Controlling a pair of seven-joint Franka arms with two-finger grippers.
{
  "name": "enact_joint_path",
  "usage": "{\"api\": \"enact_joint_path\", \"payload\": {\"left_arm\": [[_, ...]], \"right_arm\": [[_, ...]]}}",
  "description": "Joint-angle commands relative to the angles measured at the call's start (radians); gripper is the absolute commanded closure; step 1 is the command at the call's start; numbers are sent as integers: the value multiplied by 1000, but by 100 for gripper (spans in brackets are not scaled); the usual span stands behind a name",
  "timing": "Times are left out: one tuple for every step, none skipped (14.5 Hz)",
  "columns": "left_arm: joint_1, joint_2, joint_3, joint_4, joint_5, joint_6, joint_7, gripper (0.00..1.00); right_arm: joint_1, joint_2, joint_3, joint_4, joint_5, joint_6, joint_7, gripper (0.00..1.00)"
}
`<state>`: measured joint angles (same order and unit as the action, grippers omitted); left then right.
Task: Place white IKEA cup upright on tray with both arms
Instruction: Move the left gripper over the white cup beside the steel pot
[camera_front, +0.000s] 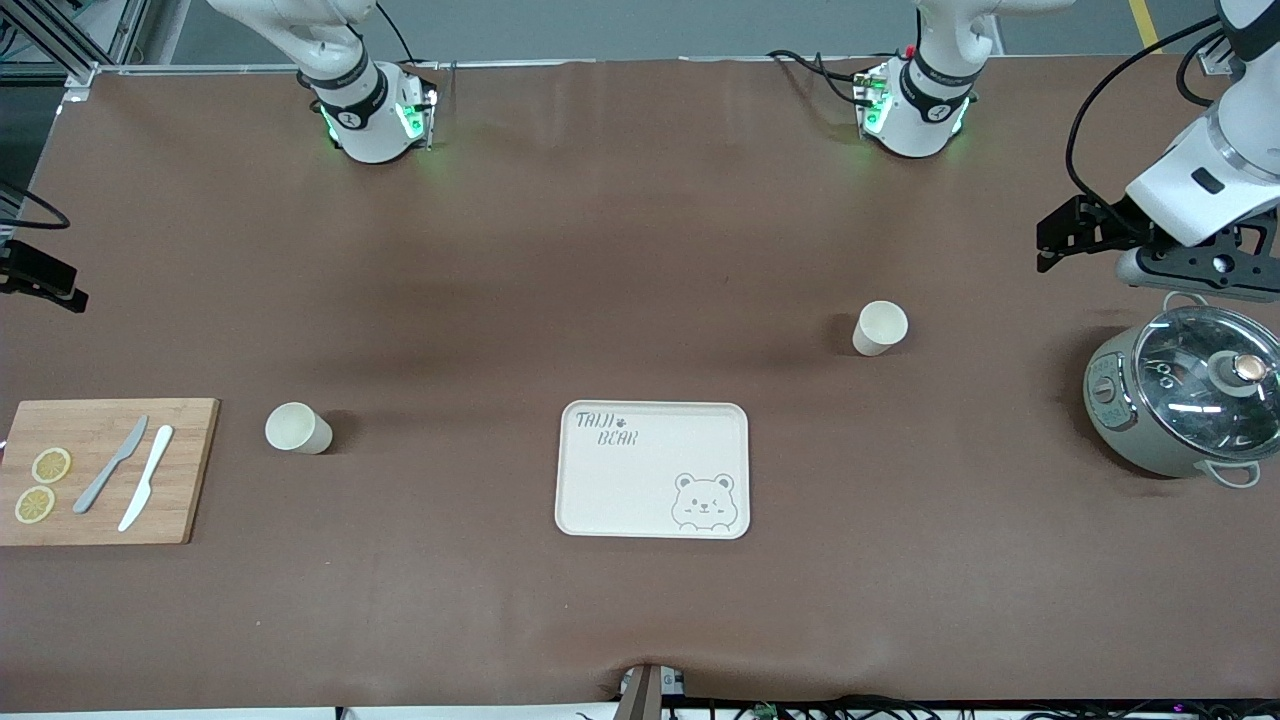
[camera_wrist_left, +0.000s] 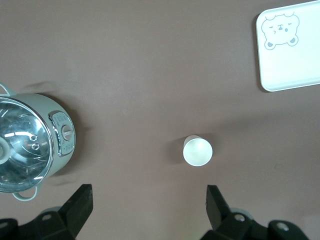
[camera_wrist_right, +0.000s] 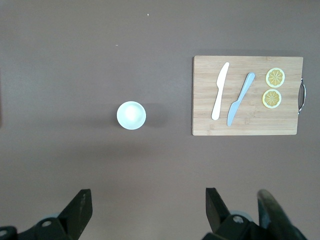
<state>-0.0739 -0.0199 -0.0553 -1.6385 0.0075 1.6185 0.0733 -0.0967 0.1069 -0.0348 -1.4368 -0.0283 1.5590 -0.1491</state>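
Two white cups upright on brown counter: one (camera_front: 880, 327) toward left arm's end, one (camera_front: 297, 428) beside wooden cutting board (camera_front: 100, 470). Flat cream bear-printed tray (camera_front: 652, 470) between them, bare. Left tool (camera_wrist_left: 147, 210) hung open near lidded grey pot (camera_front: 1180, 400); right tool (camera_wrist_right: 147, 210) open too, both gripped nothing.

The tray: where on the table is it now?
The tray lies flat, mid-table, between the two cups and nearer the front camera than both.

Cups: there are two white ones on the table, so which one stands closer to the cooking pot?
The cup toward the left arm's end of the table, near the pot. The other cup stands beside the cutting board.
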Motion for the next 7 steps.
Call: {"api": "enact_joint_path", "payload": {"left_arm": [[6, 17, -6, 26, 9, 7, 0, 0], [8, 17, -5, 26, 3, 9, -1, 0], [8, 17, -5, 26, 2, 9, 0, 0], [6, 15, -5, 26, 0, 11, 8, 0], [8, 18, -6, 25, -1, 15, 22, 0], [8, 24, -8, 16, -4, 18, 29, 0], [11, 28, -6, 8, -12, 20, 33, 0]], "right_arm": [[29, -15, 1, -21, -22, 12, 3, 0], [29, -13, 1, -21, -19, 13, 3, 0], [26, -13, 1, -19, -16, 19, 3, 0], [25, -13, 1, -19, -10, 21, 3, 0], [26, -13, 1, -19, -10, 23, 3, 0], [29, -13, 1, -19, -10, 18, -3, 0], [34, -15, 3, -19, -10, 4, -9, 0]]}}
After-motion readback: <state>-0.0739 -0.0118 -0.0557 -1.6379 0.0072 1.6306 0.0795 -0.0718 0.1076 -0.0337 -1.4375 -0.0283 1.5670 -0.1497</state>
